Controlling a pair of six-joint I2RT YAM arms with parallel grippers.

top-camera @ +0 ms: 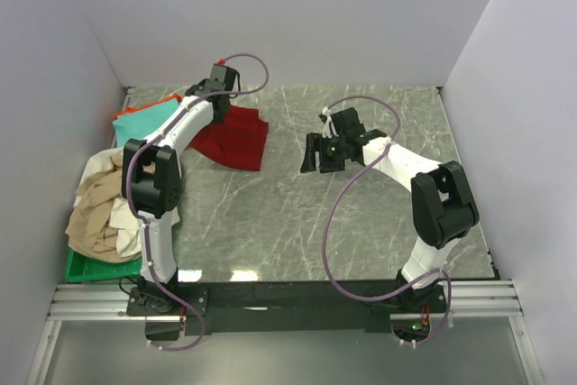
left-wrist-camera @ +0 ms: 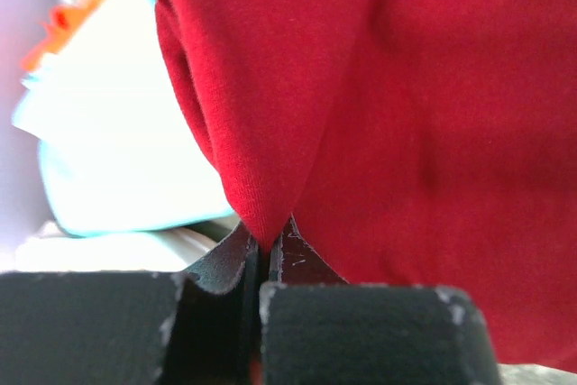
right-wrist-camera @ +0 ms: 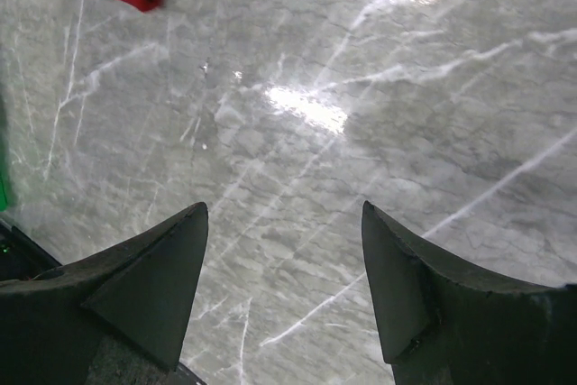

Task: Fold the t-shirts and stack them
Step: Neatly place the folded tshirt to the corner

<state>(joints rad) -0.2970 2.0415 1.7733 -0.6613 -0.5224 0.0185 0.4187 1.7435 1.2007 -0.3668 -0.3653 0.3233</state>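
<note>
The left gripper is clamped tight on a pinched fold of the dark red t-shirt. The shirt's fine knit spreads away from the black jaws in soft, smooth folds at the far left of the table. The right gripper stands wide apart and holds nothing, its wedge-shaped black fingertips over the glossy, grey-veined marble table. A teal t-shirt lies flat beside the red one. A crumpled beige t-shirt is heaped over the green plastic tray.
</note>
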